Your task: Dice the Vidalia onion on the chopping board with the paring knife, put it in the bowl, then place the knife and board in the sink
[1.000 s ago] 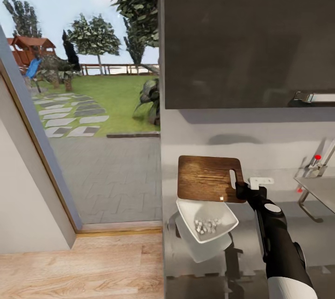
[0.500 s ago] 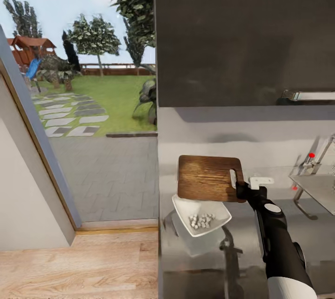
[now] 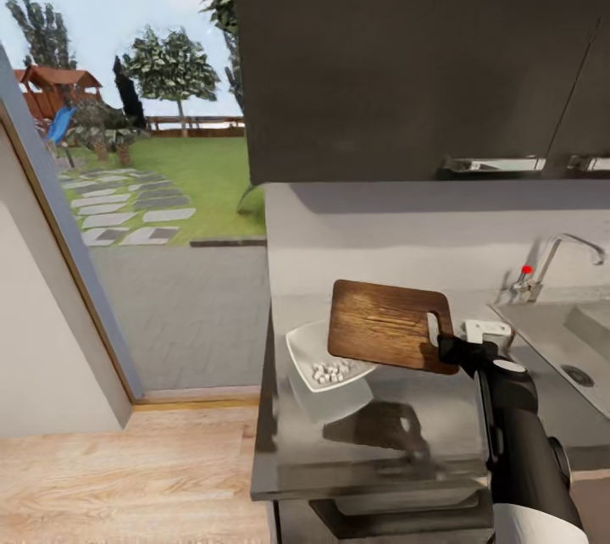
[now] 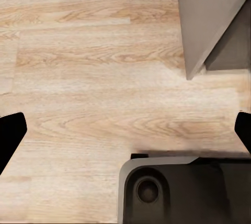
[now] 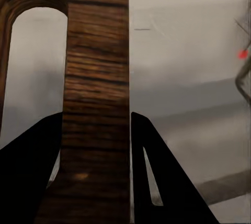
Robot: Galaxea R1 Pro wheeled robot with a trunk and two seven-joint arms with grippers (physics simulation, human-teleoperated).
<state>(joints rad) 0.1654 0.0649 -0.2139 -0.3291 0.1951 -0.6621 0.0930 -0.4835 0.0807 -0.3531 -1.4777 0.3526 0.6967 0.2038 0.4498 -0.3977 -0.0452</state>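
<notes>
Above the table [image 3: 381,442] near its left edge, the right end effector [image 3: 449,347] clamps the chopping board [image 3: 390,325] by its handle end, over the bowl [image 3: 326,355]; the left end effector's [image 4: 125,130] fingers spread wide above the floor [image 4: 78,77].

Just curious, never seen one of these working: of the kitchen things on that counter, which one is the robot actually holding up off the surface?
The chopping board. The right gripper clamps its handle end and holds it above the countertop, while the bowl rests on it.

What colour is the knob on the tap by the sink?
Red. The knob sits at the base of the chrome tap; the head view shows it best.
</notes>
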